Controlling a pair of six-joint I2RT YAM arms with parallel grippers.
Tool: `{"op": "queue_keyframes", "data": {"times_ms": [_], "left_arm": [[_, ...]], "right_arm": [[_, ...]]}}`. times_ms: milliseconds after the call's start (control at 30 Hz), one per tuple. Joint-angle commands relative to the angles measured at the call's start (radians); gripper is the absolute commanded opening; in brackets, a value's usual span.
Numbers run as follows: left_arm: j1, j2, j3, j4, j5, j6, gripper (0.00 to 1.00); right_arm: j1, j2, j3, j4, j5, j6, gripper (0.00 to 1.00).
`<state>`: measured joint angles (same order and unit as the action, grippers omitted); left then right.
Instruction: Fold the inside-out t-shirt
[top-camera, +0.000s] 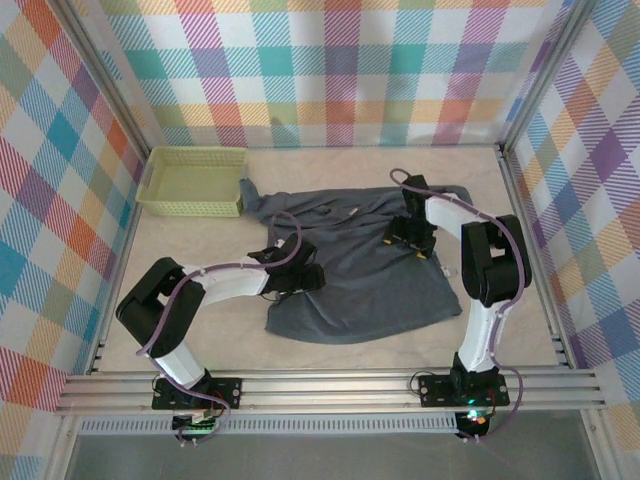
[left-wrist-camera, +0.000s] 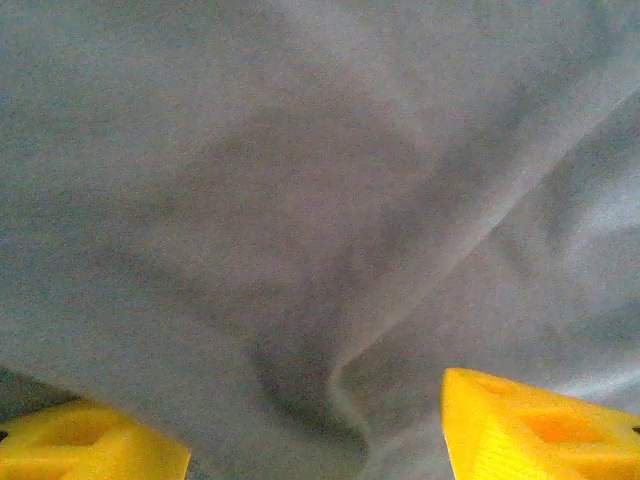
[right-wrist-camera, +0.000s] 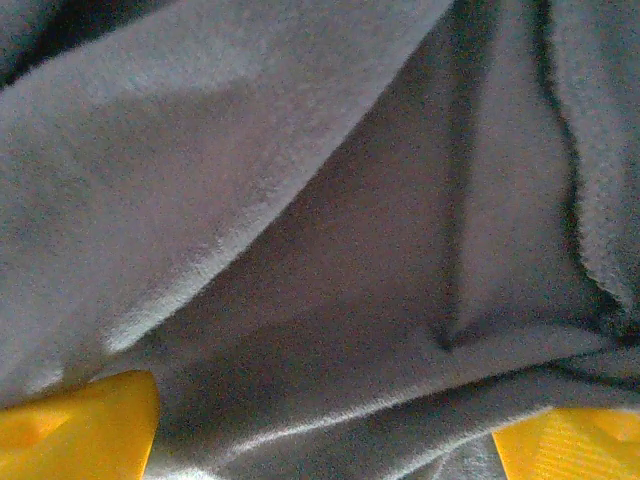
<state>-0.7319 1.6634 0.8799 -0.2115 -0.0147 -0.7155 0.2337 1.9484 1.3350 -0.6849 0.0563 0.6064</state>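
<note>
Though half offscreen, right pincer (right-wrist-camera: 325, 435) fingertips (right-wrist-camera: 80, 425) wide across t-shirt (right-wrist-camera: 250, 200).

**Two black-and-white arms**

Left arm (top-camera: 225, 283) and right arm (top-camera: 480, 332): white tubes between black joints; pale purple cables (top-camera: 160, 322) loop alongside; black base plates (top-camera: 196, 392) at the near end; fingers (left-wrist-camera: 545, 430) bright yellow plastic with moulded hollows.

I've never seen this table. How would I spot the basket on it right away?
Find the pale table ringed by colourful checked walls, and look to its far left corner. There sits the basket, right beside the rumpled blue-grey t-shirt. It is the only stiff, pale yellow-green mesh thing there; the shirt is soft, dark and spread out.
</note>
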Motion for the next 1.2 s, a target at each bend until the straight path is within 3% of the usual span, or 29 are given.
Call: {"op": "queue_keyframes", "data": {"times_ms": [0, 167, 433, 567, 767, 933, 1167], "left_arm": [[-0.013, 0.002, 0.017, -0.178, -0.061, 0.027, 0.66], [-0.066, -0.124, 0.018, -0.272, -0.169, 0.087, 0.67], [-0.074, -0.29, -0.122, -0.208, -0.161, 0.094, 0.67], [-0.073, -0.338, -0.177, -0.191, -0.174, 0.084, 0.67], [-0.073, -0.389, -0.224, -0.185, -0.197, 0.06, 0.67], [-0.073, -0.387, -0.235, -0.179, -0.194, 0.052, 0.67], [-0.072, -0.386, -0.245, -0.162, -0.18, 0.048, 0.67]], "right_arm": [[-0.008, -0.039, -0.004, -0.04, 0.048, -0.039, 0.86], [0.038, -0.279, -0.148, -0.071, 0.037, -0.096, 0.85], [0.37, -0.51, -0.365, -0.171, 0.07, -0.003, 0.81], [0.546, -0.498, -0.412, -0.173, 0.074, 0.086, 0.78], [0.714, -0.427, -0.407, -0.149, 0.064, 0.174, 0.69], [0.785, -0.378, -0.417, -0.132, 0.057, 0.221, 0.61], [0.793, -0.339, -0.438, -0.088, 0.085, 0.224, 0.51]]}}
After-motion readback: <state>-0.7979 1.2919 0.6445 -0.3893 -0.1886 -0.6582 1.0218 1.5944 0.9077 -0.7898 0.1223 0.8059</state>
